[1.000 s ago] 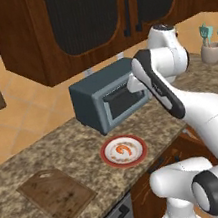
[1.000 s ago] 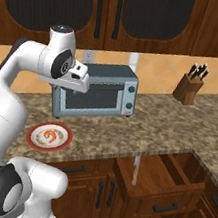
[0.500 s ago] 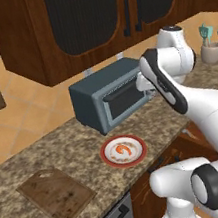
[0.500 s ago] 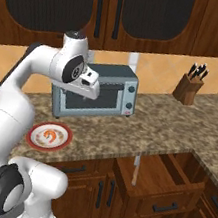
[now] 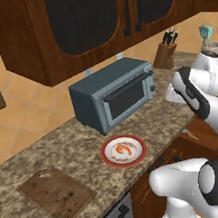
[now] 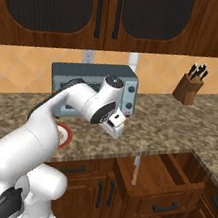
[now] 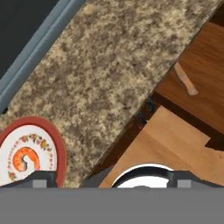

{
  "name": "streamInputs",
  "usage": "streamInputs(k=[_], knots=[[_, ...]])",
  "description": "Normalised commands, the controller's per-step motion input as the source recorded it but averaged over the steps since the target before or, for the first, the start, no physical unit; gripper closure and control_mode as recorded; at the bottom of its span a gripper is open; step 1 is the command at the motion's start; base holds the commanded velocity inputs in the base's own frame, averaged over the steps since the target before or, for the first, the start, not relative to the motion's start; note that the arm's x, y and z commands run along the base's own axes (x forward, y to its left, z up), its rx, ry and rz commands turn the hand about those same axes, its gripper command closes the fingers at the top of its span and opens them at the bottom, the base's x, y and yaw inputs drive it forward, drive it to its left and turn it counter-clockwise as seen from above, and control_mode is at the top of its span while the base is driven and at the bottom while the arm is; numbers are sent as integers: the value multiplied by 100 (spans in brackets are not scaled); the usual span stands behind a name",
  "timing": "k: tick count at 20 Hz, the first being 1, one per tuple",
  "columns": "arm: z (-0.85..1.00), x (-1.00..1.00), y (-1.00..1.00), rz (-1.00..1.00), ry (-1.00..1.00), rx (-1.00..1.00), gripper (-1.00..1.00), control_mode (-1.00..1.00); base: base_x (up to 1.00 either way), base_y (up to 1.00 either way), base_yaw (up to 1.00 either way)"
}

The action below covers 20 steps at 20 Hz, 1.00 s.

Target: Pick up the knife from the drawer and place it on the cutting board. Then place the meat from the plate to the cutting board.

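The drawer [image 6: 170, 184] stands pulled out below the counter edge, right of the arm. Inside it lies the knife [image 7: 185, 79], brown handle showing in the hand view, and it appears as a thin pale line [image 6: 135, 170] in the right base view. My gripper [image 6: 114, 127] hangs open above the counter's front edge, left of the drawer, its fingertips [image 7: 42, 179] wide apart with nothing between them. The red-rimmed plate [image 5: 110, 160] holds the orange meat [image 5: 121, 149], also at the hand view's lower left [image 7: 24, 159]. The dark cutting board [image 5: 55, 194] lies on the counter left of the plate.
A grey toaster oven [image 5: 113, 95] stands behind the plate. A wooden knife block [image 6: 188, 87] and a jar of utensils [image 5: 210, 42] sit at the far right of the counter. Dark upper cabinets [image 6: 98, 7] hang overhead.
The arm has swung right and down, from in front of the toaster oven to the counter's front edge beside the open drawer. The gripper stays open.
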Motion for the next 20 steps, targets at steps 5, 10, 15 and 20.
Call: streamInputs(k=[5, 10, 15, 20], knots=[[-49, -1, -100, -18, 1, 11, -100, -100, 0, 0, 0], [-31, -6, -94, -18, 0, 0, -100, -100, 0, 0, 0], [-50, -1, -70, -20, 6, 0, -100, -100, 0, 0, 0], [-55, 4, -73, -14, 16, 0, -100, -100, 0, 0, 0]])
